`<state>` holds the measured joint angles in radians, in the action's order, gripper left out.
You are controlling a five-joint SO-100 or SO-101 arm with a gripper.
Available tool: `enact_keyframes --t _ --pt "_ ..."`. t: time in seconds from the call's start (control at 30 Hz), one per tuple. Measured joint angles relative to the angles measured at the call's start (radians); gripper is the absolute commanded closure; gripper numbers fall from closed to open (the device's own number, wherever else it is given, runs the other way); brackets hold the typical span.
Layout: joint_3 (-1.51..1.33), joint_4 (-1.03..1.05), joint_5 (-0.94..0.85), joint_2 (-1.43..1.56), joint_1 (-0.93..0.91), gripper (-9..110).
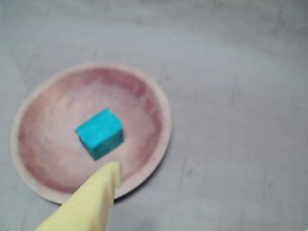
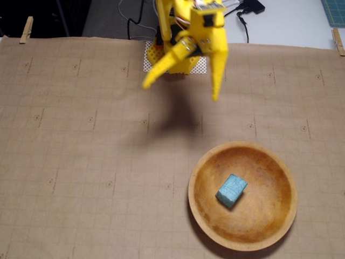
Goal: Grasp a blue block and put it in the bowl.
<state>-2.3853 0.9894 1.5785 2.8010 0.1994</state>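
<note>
Arm: hanging yellow at the twelve o'clock edge of the fixed view, reaching toward six.
Gripper (image 2: 180, 90): standing wide open, holding nothing.
Fingers (image 2: 217, 70): splaying apart, one tip pointing to seven o'clock, the other to six.
Wrist view: one yellow finger (image 1: 96, 197) poking in from seven o'clock, tip aiming at one.
</note>
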Motion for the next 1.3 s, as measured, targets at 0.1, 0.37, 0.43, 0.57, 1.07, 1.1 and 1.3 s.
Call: enact_keyframes --t 0.1,0.37,0.43,0.57,1.07,1.1,1.3 --pt "0.000 0.055 -0.009 0.035 -0.032 51" --pt "-0.021 0.190 -0.009 0.106 -0.067 80" --pt "-0.043 0.210 -0.009 0.127 -0.091 86" --pt "-0.147 0.224 -0.012 0.209 -0.129 98" --pt "-0.606 0.235 -0.018 0.623 -0.146 104" --pt "-0.630 0.235 -0.018 0.627 -0.147 104" --pt "-0.750 0.235 -0.018 0.630 -0.144 104"
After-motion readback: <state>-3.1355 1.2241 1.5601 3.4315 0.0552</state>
